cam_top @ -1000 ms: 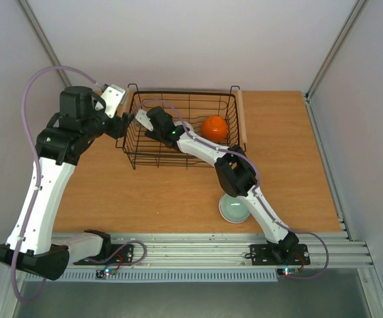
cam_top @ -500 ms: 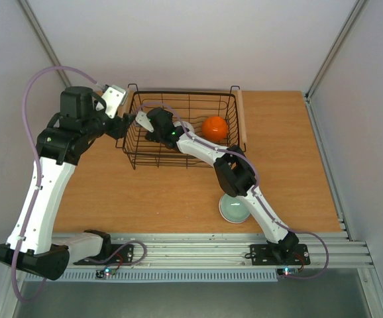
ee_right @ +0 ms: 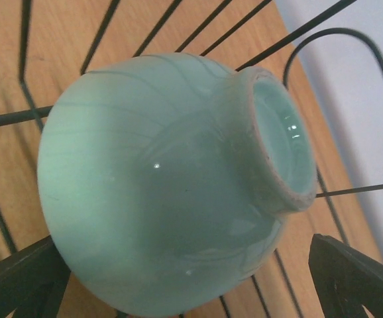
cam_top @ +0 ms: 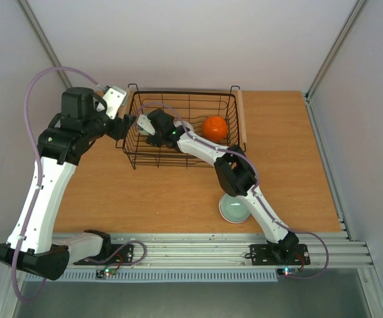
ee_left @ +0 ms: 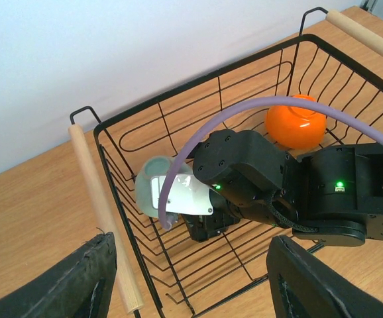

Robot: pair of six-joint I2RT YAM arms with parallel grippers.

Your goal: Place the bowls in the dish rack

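The black wire dish rack [cam_top: 185, 154] stands at the back of the table, with an orange bowl [cam_top: 215, 127] upside down in its right half. A pale celadon green bowl [ee_right: 171, 179] lies tilted on the rack's bottom wires at the left end, foot ring up and to the right. My right gripper [cam_top: 140, 122] is inside the rack and open, one finger [ee_right: 360, 278] on each side of this bowl with wood showing beside it. My left gripper [ee_left: 191, 278] is open and empty above the rack's left handle [ee_left: 102, 212]. A pale grey-green bowl [cam_top: 234, 209] sits on the table.
The grey-green bowl lies at the front, partly under my right forearm [cam_top: 244, 182]. The rack's right wooden handle [cam_top: 240, 116] runs along its right side. A purple cable [ee_left: 277, 105] arcs over the right wrist inside the rack. Walls close in the left and back.
The right wrist has shifted slightly inside the rack's left end. The left arm, the orange bowl and the table bowl have not moved.
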